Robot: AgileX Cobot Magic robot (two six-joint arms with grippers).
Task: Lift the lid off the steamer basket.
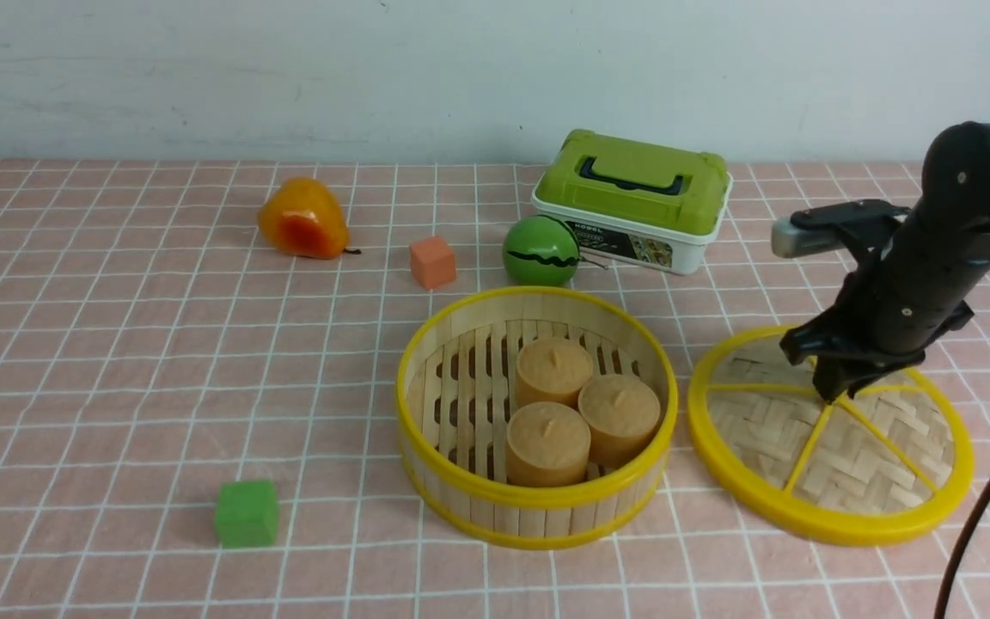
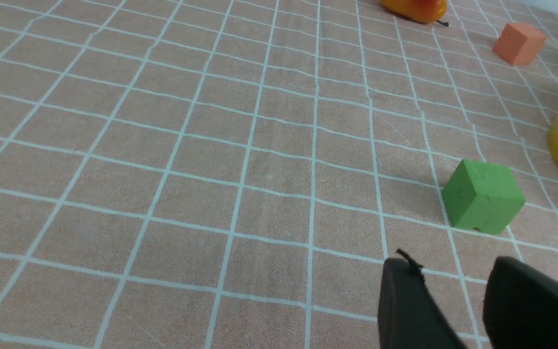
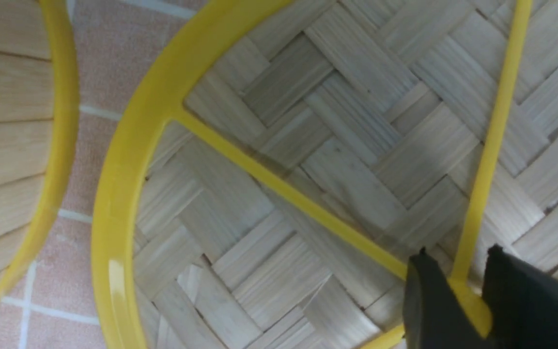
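Front: lid [image 1: 830,464] lay flat on table [image 1: 117,387], just right of uncovered steamer basket [image 1: 538,507]; right gripper [image 1: 830,395] stood at its centre. Left wrist: left gripper [image 2: 458,300] narrow, empty, well away. Right wrist: fingers [image 3: 429,310] straddled the centre crossbar, directly between them.

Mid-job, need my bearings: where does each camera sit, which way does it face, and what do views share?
Front: between the arms, facing forward over the steamer basket and lid; right arm shows at right.
Left wrist: on the left arm, looking down at the cloth and green cube; left gripper fingers show, apart.
Right wrist: on the right arm, close above the lid; right gripper fingers slightly open around its centre crossbar.
Shared: front and right wrist both show lid and basket rim.
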